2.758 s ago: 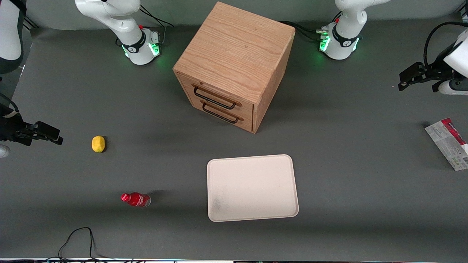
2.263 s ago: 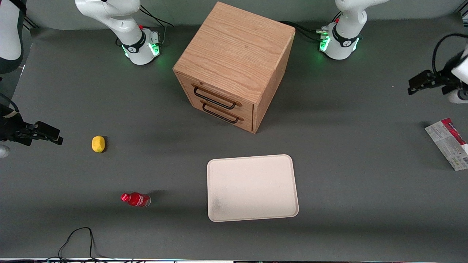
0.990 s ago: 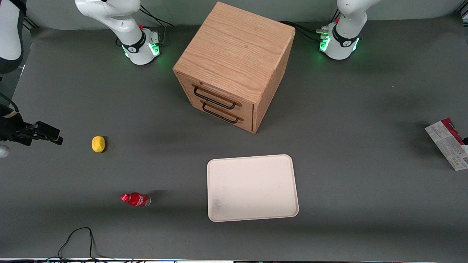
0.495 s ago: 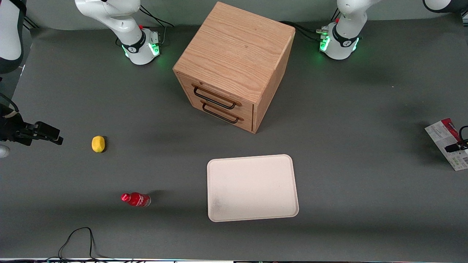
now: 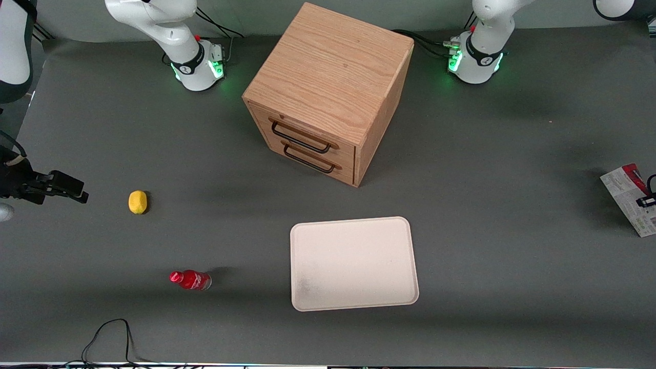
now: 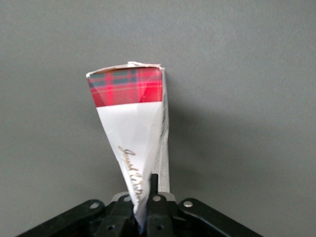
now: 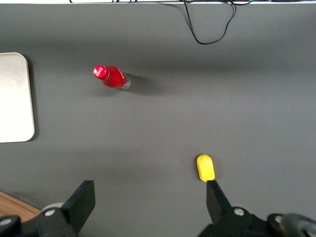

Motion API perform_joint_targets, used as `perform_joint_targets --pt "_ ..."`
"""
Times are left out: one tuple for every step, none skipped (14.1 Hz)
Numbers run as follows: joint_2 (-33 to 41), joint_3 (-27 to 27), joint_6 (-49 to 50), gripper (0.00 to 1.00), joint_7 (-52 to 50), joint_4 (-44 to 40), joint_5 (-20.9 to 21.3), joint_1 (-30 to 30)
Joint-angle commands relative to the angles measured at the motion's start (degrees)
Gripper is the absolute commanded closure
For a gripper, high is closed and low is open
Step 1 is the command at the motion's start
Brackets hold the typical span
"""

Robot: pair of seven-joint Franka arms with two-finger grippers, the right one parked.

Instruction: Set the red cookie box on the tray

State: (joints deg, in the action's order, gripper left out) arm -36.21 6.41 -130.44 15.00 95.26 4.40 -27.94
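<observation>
The red cookie box (image 5: pixel 629 197) sits at the right edge of the front frame, toward the working arm's end of the counter (image 5: pixel 487 205), with its grey-white printed face showing and a red strip along its upper edge. The left arm's end effector (image 5: pixel 647 201) is at that same edge, on the box. In the left wrist view the end effector (image 6: pixel 144 207) is pinching the red cookie box (image 6: pixel 131 133): the black fingers (image 6: pixel 154 185) press against its thin white panel, and the carton stands out from them with its tartan-red end away from the camera.

The tray (image 5: pixel 353 264), cream-white with rounded corners, lies in the lower centre of the front frame, well apart from the box. The wooden two-drawer cabinet (image 5: pixel 328 89) stands at upper centre. At the left of the frame are a lemon (image 5: pixel 137 202) and, nearer the front camera, a small red bottle (image 5: pixel 190 280).
</observation>
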Motion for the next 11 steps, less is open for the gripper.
perform_joint_targets --pt "1.93 1.07 9.19 1.00 1.34 -3.57 0.34 3.94" --pt "2.55 0.98 13.67 1.00 2.04 -5.77 0.61 5.17" --pt "3.60 0.89 17.63 1.00 2.31 -7.96 0.61 6.83" --pt "4.91 0.80 20.80 1.00 2.31 -9.29 0.70 9.11" --pt "6.49 0.80 23.18 1.00 2.31 -10.00 0.61 11.40" --pt "8.77 0.71 25.12 1.00 2.23 -10.01 0.26 13.60" --pt "10.88 0.10 26.97 1.00 2.40 -10.01 -0.09 15.62" --pt "12.99 -2.34 28.55 1.00 2.49 -10.09 -0.27 16.42" --pt "14.75 -5.06 29.79 1.00 2.31 -10.44 -0.27 17.21" --pt "15.81 -7.61 31.28 1.00 2.05 -11.66 -0.27 18.35" --pt "16.17 -9.12 33.47 1.00 1.88 -13.59 -0.18 20.28"
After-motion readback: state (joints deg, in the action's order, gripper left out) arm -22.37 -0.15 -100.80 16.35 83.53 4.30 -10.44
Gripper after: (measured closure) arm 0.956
